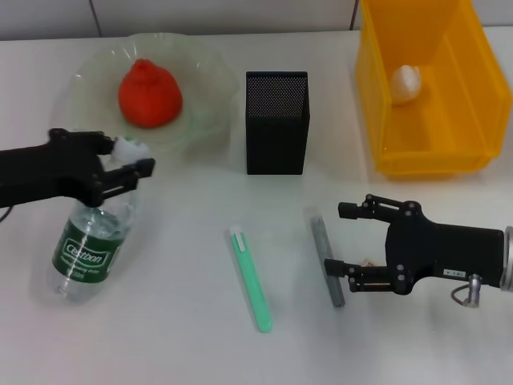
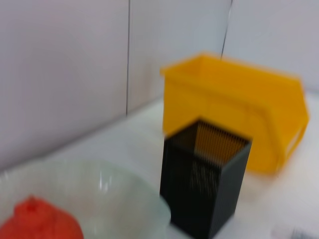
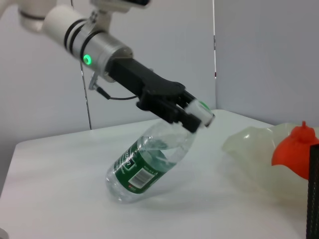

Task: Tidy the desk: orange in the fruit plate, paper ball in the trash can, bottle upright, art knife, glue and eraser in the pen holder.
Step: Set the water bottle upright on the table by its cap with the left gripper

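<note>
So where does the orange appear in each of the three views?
Head view: the orange lies in the fruit plate, upper left, behind the left gripper shut on the bottle.
Left wrist view: bottom left corner, in the plate.
Right wrist view: right edge, partly hidden by the pen holder.
Shared landmark: the black mesh pen holder, beside the plate.

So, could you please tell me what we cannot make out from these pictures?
- Eraser: only a beige sliver shows behind the right gripper in the head view; the gripper hides the rest.
- Bottle neck: covered by the left gripper in the head and right wrist views.
- Pen holder contents: the head view shows only its dark mouth; the left wrist view is blurred.
- Orange: cut off by the left wrist view's edge.
</note>
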